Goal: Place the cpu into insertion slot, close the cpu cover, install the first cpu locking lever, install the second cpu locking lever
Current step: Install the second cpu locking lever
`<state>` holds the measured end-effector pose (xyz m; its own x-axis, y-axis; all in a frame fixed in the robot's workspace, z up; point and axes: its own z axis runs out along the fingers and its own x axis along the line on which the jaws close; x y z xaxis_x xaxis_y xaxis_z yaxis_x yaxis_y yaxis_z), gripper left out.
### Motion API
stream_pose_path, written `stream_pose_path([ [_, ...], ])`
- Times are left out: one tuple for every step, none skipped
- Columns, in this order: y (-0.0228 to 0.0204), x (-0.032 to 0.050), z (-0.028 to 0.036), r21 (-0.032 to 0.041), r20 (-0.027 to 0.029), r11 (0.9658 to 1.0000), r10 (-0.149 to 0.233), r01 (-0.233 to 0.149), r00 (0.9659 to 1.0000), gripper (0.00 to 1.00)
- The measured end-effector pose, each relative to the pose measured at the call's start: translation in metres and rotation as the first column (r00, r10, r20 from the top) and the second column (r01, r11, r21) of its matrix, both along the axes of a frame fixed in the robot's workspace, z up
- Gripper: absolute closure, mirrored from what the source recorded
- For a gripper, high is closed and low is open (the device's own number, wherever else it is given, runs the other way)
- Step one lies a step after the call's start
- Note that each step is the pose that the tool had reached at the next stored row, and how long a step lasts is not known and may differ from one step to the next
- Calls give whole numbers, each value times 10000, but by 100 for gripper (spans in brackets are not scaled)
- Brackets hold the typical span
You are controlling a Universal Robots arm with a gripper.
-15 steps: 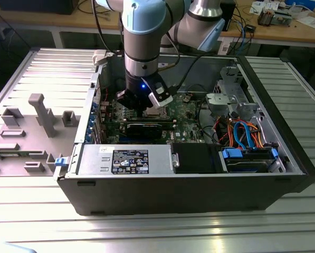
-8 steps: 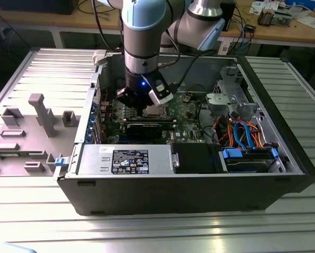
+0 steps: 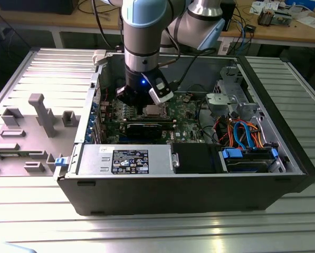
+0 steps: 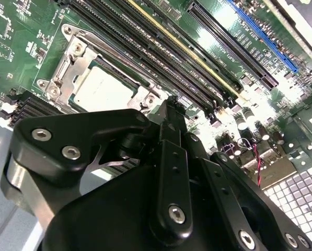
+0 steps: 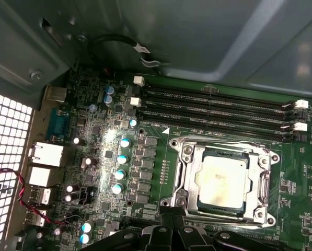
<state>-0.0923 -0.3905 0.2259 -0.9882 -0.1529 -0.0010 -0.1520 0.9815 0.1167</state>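
Observation:
The cpu (image 5: 221,180) lies flat in the insertion slot (image 5: 180,202) on the green board, its dull silver top showing. Around it the cpu cover (image 5: 263,180), a silvery frame, lies down flat. A thin metal lever (image 5: 223,144) runs along the socket's edge by the memory slots. My gripper (image 5: 172,217) hangs just above the board beside the socket, fingers together and holding nothing. In the second wrist view the gripper (image 4: 169,104) points at the board next to the cpu (image 4: 103,89) and cover (image 4: 61,73). In the exterior view the gripper (image 3: 144,103) stands just left of the cpu (image 3: 153,110).
Long black memory slots (image 5: 218,110) run beside the socket. A long black card (image 3: 146,126), the power supply (image 3: 125,159), a drive bay (image 3: 249,158) and coloured cables (image 3: 241,132) crowd the open case. A grey fixture (image 3: 41,113) stands at the exterior view's left.

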Motion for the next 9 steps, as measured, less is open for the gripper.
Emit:
stream_pose_path([
  [0, 0, 2, -1, 0, 10000, 0, 0, 10000, 89],
  [0, 0, 4, -1, -1, 10000, 0, 0, 10000, 89],
  [0, 0, 5, -1, 0, 10000, 0, 0, 10000, 89],
  [0, 0, 13, -1, 0, 10000, 0, 0, 10000, 89],
  [0, 0, 21, 0, 0, 10000, 0, 0, 10000, 89],
  [0, 0, 23, -1, -1, 10000, 0, 0, 10000, 89],
  [0, 0, 24, 0, 0, 10000, 0, 0, 10000, 89],
  [0, 0, 27, -1, 0, 10000, 0, 0, 10000, 89],
  [0, 0, 29, -1, 0, 10000, 0, 0, 10000, 89],
])
